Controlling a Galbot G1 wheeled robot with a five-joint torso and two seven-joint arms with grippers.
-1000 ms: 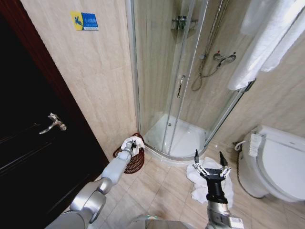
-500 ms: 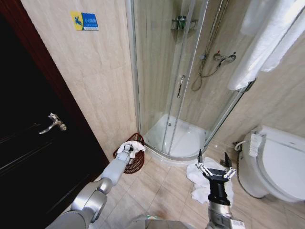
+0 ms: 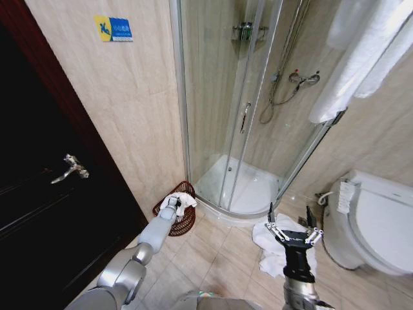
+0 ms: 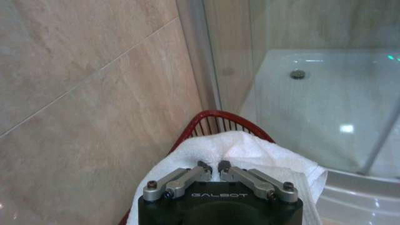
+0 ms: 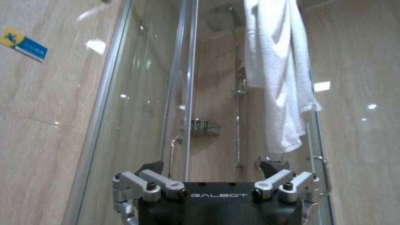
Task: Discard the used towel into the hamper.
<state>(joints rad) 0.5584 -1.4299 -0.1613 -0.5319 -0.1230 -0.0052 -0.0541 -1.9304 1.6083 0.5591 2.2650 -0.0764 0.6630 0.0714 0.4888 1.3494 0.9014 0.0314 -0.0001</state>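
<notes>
Over hamper [image 4: 216, 123]: left tool [image 4: 214, 167] pinching towel [image 4: 250, 150] (fingertips nearly closed)

Bright, even indoor light, glare spots on glossy wall tiles [image 5: 93, 46] and shower tray [image 4: 345, 128], dark door [image 3: 39, 213] in shadow, wide-angle bending at head-view edges, wrist views slightly soft.

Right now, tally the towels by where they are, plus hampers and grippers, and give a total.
Towel in the hamper, under the left gripper: 1
Towel on the floor: 1
Towels hanging on the wall: 2
Hamper: 1
Grippers: 2, the right gripper held above the floor towel
Total: 7
</notes>
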